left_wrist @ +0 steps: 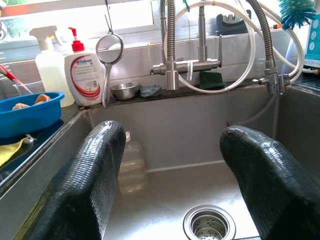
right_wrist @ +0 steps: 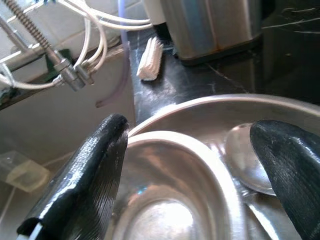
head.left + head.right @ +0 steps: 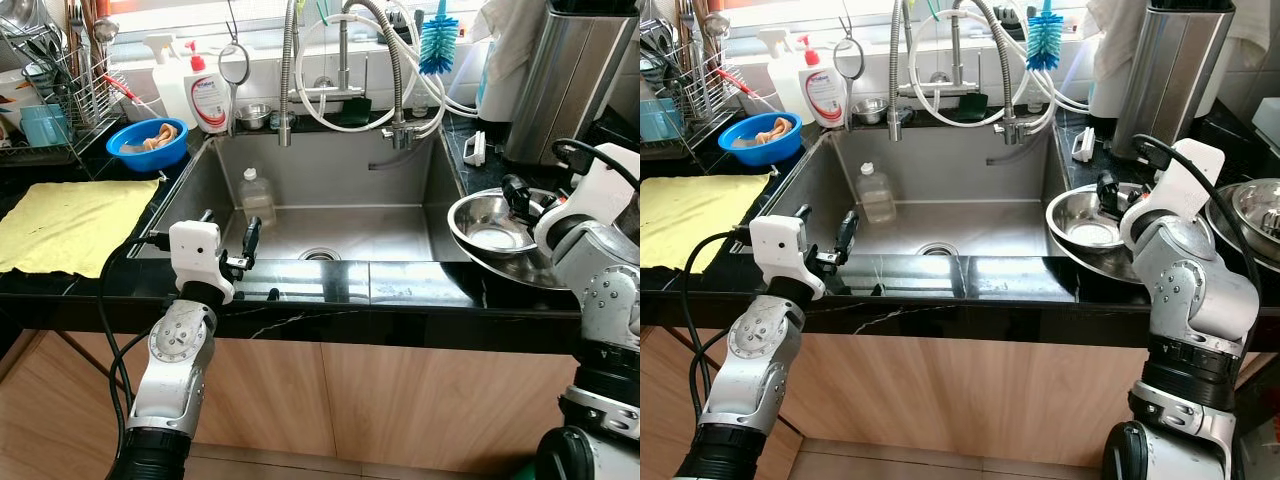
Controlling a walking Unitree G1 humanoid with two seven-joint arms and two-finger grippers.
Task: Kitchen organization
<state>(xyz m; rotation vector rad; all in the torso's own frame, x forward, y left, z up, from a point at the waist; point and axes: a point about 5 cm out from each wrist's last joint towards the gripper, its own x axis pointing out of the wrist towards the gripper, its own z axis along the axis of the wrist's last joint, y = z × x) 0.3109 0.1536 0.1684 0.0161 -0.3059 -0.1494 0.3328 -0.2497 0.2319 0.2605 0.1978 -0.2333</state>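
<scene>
A steel sink (image 3: 330,165) lies before me with a clear plastic bottle (image 3: 257,197) standing at its back left, left of the drain (image 1: 209,224). My left gripper (image 3: 228,235) hovers open over the sink's front left edge with nothing between its fingers. On the right counter a small steel bowl (image 3: 490,225) sits nested in a wider steel bowl (image 2: 225,105), beside what looks like a steel spoon (image 2: 245,160). My right gripper (image 2: 192,135) is open just above these bowls, its fingers straddling the small bowl's far rim without holding it.
A yellow cloth (image 3: 70,225), a blue bowl (image 3: 147,143), a dish rack (image 3: 60,90) and a soap bottle (image 3: 208,100) stand on the left. The faucet with hoses (image 3: 345,70) rises behind the sink. A steel canister (image 3: 565,80), a white brush (image 3: 473,148) and another steel bowl (image 3: 1255,215) are on the right.
</scene>
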